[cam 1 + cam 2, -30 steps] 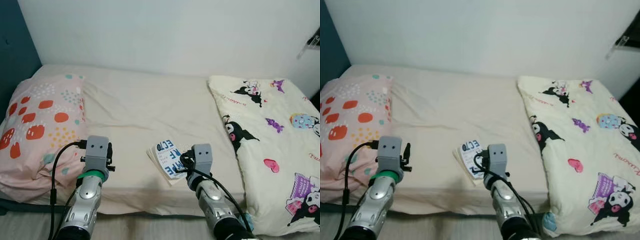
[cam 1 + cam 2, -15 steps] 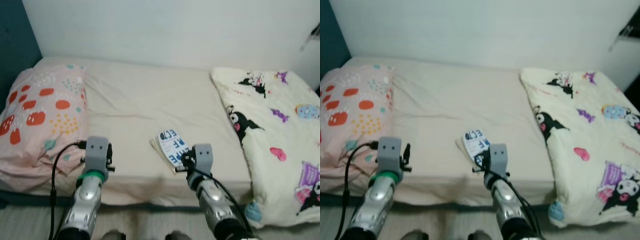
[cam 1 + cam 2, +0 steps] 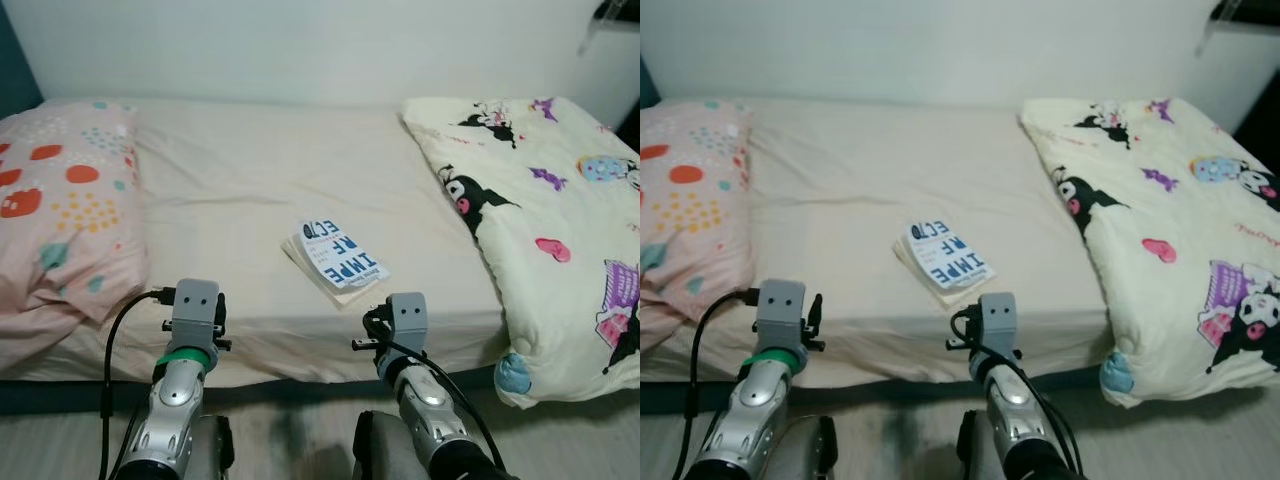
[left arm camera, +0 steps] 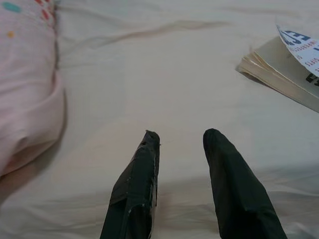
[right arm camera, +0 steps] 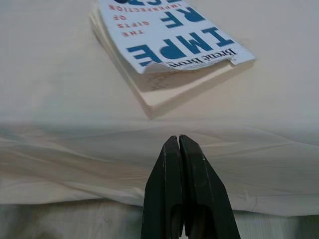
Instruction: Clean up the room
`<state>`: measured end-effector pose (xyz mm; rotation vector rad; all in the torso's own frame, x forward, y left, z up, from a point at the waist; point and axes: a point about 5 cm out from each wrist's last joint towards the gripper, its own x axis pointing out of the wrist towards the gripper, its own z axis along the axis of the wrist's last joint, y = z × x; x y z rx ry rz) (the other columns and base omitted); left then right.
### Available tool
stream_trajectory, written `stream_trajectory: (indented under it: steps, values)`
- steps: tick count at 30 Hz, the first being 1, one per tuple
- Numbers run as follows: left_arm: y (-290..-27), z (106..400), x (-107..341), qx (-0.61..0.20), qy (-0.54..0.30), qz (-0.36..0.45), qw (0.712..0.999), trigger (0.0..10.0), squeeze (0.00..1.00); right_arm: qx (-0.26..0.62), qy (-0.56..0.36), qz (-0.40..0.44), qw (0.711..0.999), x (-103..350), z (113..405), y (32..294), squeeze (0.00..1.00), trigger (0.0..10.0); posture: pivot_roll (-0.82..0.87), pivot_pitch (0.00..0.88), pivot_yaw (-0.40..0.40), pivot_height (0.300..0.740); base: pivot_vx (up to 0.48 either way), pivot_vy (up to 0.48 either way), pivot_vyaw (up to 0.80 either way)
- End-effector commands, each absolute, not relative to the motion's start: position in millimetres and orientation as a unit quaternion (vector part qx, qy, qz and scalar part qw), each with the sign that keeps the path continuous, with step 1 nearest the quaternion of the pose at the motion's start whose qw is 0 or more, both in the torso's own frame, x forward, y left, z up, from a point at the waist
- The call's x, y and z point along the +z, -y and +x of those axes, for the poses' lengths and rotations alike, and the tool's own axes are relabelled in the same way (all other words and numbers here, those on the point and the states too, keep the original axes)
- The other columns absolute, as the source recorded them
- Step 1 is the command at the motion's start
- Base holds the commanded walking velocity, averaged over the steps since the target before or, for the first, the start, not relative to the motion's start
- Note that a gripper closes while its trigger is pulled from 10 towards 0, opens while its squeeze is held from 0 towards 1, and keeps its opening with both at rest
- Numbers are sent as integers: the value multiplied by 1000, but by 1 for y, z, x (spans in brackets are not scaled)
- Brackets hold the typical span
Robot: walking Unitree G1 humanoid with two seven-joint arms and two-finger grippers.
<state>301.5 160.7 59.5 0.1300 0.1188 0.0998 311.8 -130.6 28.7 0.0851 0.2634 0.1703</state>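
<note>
Paperback book [image 3: 339, 262] curled cover, smooth cream sheet [image 3: 230, 200], right pincer [image 5: 179, 144] closed

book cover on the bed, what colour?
White book cover with large blue letters and small red text; clearest in the right wrist view.

So there's one paperback book [image 3: 338, 262] lying flat on the bed [image 3: 240, 210], near the front edge and roughly mid-width. White cover with big blue block letters plus smaller red lettering, and the title reads upside down from the head camera. It sits skewed, not square to the mattress edge. The cover's front corner curls up a bit, showing the cream page block underneath. Pink spotted pillow [image 3: 55, 215] off to its left, cartoon-print duvet [image 3: 540, 190] to its right, both well apart from it
</note>
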Motion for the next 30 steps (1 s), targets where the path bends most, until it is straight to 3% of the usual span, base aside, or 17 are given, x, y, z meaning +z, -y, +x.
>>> stream_trajectory:
  steps: [1, 11, 21, 22, 23, 30]
  values:
    - [-160, 299, 55, 50, -69, 63, 994, 10000, 0, 83, -125, 50, 987, 31, 312, 131, 0, 10000, 27, 0, -10, 575, 0, 0, 0]
    - [-161, 297, 55, 52, -68, 64, 994, 10000, 0, 83, -110, 83, 987, 35, 314, 129, 0, 10000, 31, 0, -13, 555, 0, 0, 0]
    - [-164, 294, 59, 49, -48, 68, 995, 10000, 0, 26, -73, 243, 967, 49, 325, 139, 0, 10000, 41, 0, -16, 555, 0, 0, 0]
    - [-163, 292, 61, 38, -38, 73, 996, 10000, 0, 14, -67, 273, 960, 51, 328, 141, 761, 10000, 42, 0, -18, 555, 0, 0, 0]
    - [-162, 290, 62, 24, -28, 79, 996, 10000, 0, 9, -65, 299, 952, 53, 330, 142, 1000, 10000, 42, 0, -18, 555, 0, 0, 0]
    - [-164, 280, 63, -3, -4, 121, 993, 10000, 0, 17, -92, 380, 920, 51, 335, 137, 1000, 10000, 52, 0, -34, 555, 0, 0, 0]
